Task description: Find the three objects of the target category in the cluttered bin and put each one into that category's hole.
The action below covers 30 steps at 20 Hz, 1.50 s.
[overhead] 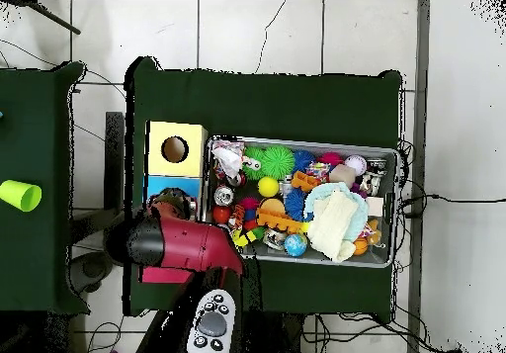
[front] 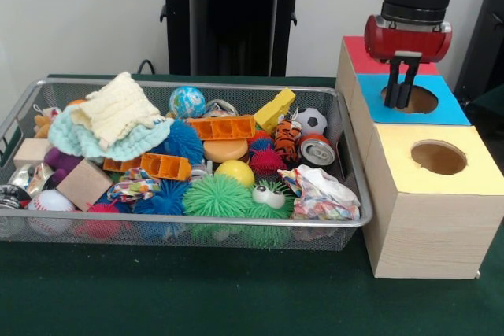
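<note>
From where I stand, the red and black arm's gripper (front: 402, 84) hangs straight down over the round dark hole (front: 416, 100) cut in the blue top of the middle pale wooden box (front: 449, 109). Its two dark fingers (front: 392, 84) sit close together, tips at the hole's near edge, and nothing shows between them. I'd call them drawn together and empty, so this looks like the drop-off end of a cycle rather than a pick.

The big silver wire-mesh bin (front: 353, 164) sits on the green-covered desk (front: 197, 297) just beside the boxes, heaped with clutter: a cream knitted cloth (front: 118, 106), an orange plastic block (front: 221, 127), a green spiky ball (front: 216, 196), a small soccer ball (front: 313, 120), a drinks can (front: 317, 150), a crumpled printed wrapper (front: 321, 194).

In the overhead view the arm covers the blue box, and only the yellow-topped box (overhead: 176, 149) shows clear.

The next move, I reckon, calls for lifting clear of the hole, swinging across over the bin, spreading the fingers, and coming down on a target piece that isn't buried under neighbours.
</note>
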Available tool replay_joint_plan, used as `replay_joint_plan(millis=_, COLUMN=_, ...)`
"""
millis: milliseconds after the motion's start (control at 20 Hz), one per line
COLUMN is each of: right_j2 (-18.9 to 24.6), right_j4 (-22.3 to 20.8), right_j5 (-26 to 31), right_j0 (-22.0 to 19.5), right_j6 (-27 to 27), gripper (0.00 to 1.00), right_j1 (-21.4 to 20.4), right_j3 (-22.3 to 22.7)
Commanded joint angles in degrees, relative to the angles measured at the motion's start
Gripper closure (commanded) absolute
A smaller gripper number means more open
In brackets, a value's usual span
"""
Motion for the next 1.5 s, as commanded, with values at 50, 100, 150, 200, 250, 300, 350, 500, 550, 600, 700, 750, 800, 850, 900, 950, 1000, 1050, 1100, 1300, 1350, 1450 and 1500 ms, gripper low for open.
replay_joint_plan(millis=50, right_j2=3.4, right_j4=2.34, right_j5=-6.29, right_j0=-0.48, right_j6=14.74, gripper=1.0, right_j1=8.75, right_j3=-1.99)
replay_joint_plan(millis=100, right_j2=3.31, right_j4=2.31, right_j5=-6.43, right_j0=-0.47, right_j6=14.63, gripper=1.0, right_j1=9.05, right_j3=-2.25)
replay_joint_plan(millis=150, right_j2=3.38, right_j4=2.32, right_j5=-6.61, right_j0=-0.51, right_j6=14.69, gripper=1.0, right_j1=9.08, right_j3=-2.21)
replay_joint_plan(millis=200, right_j2=3.46, right_j4=2.31, right_j5=-6.45, right_j0=-0.61, right_j6=14.61, gripper=1.0, right_j1=8.98, right_j3=-2.21)
replay_joint_plan(millis=250, right_j2=3.39, right_j4=2.29, right_j5=-5.95, right_j0=-0.54, right_j6=14.55, gripper=1.0, right_j1=8.58, right_j3=-2.1)
replay_joint_plan(millis=300, right_j2=3.41, right_j4=2.3, right_j5=-5.37, right_j0=-0.49, right_j6=14.5, gripper=1.0, right_j1=8.25, right_j3=-1.92)
replay_joint_plan(millis=350, right_j2=3.22, right_j4=2.33, right_j5=-4.04, right_j0=-0.36, right_j6=14.35, gripper=1.0, right_j1=7.38, right_j3=-1.7)
replay_joint_plan(millis=500, right_j2=3.3, right_j4=1.77, right_j5=-0.18, right_j0=-0.73, right_j6=13.23, gripper=1.0, right_j1=3.37, right_j3=0.0)
replay_joint_plan(millis=550, right_j2=2.91, right_j4=1.45, right_j5=0.58, right_j0=-0.68, right_j6=12.87, gripper=1.0, right_j1=2.08, right_j3=0.39)
replay_joint_plan(millis=600, right_j2=1.35, right_j4=1.37, right_j5=0.41, right_j0=0.25, right_j6=13.47, gripper=1.0, right_j1=0.78, right_j3=0.92)
replay_joint_plan(millis=700, right_j2=1.88, right_j4=0.19, right_j5=-0.06, right_j0=-1.41, right_j6=11.99, gripper=1.0, right_j1=-3.6, right_j3=2.94)
replay_joint_plan(millis=750, right_j2=3.1, right_j4=-0.37, right_j5=1.62, right_j0=-3.07, right_j6=10.06, gripper=1.0, right_j1=-5.93, right_j3=3.72)
replay_joint_plan(millis=800, right_j2=4.32, right_j4=-0.93, right_j5=3.3, right_j0=-4.72, right_j6=8.13, gripper=1.0, right_j1=-8.26, right_j3=4.49)
replay_joint_plan(millis=850, right_j2=4.9, right_j4=-1.0, right_j5=4.17, right_j0=-5.88, right_j6=7.21, gripper=1.0, right_j1=-10.18, right_j3=5.36)
replay_joint_plan(millis=900, right_j2=4.97, right_j4=-1.08, right_j5=5.56, right_j0=-6.57, right_j6=6.44, gripper=1.0, right_j1=-11.32, right_j3=5.56)
replay_joint_plan(millis=950, right_j2=3.63, right_j4=-1.53, right_j5=5.92, right_j0=-6.13, right_j6=6.51, gripper=1.0, right_j1=-12.36, right_j3=5.6)
replay_joint_plan(millis=1000, right_j2=3.08, right_j4=-1.72, right_j5=5.75, right_j0=-6.23, right_j6=6.71, gripper=1.0, right_j1=-13.06, right_j3=5.98)
replay_joint_plan(millis=1050, right_j2=2.42, right_j4=-2.21, right_j5=5.61, right_j0=-6.37, right_j6=6.49, gripper=1.0, right_j1=-13.92, right_j3=6.4)
replay_joint_plan(millis=1100, right_j2=1.95, right_j4=-2.91, right_j5=6.08, right_j0=-6.58, right_j6=5.78, gripper=1.0, right_j1=-14.5, right_j3=6.66)
replay_joint_plan(millis=1300, right_j2=-0.13, right_j4=-3.7, right_j5=7.53, right_j0=-6.54, right_j6=5.85, gripper=1.0, right_j1=-16.63, right_j3=7.6)
replay_joint_plan(millis=1350, right_j2=-0.77, right_j4=-3.8, right_j5=8.04, right_j0=-6.51, right_j6=5.96, gripper=1.0, right_j1=-16.92, right_j3=7.87)
replay_joint_plan(millis=1450, right_j2=0.76, right_j4=-4.3, right_j5=6.0, right_j0=-8.59, right_j6=4.67, gripper=1.0, right_j1=-17.5, right_j3=9.69)
replay_joint_plan(millis=1500, right_j2=1.32, right_j4=-4.1, right_j5=5.22, right_j0=-9.56, right_j6=4.66, gripper=1.0, right_j1=-17.94, right_j3=10.58)
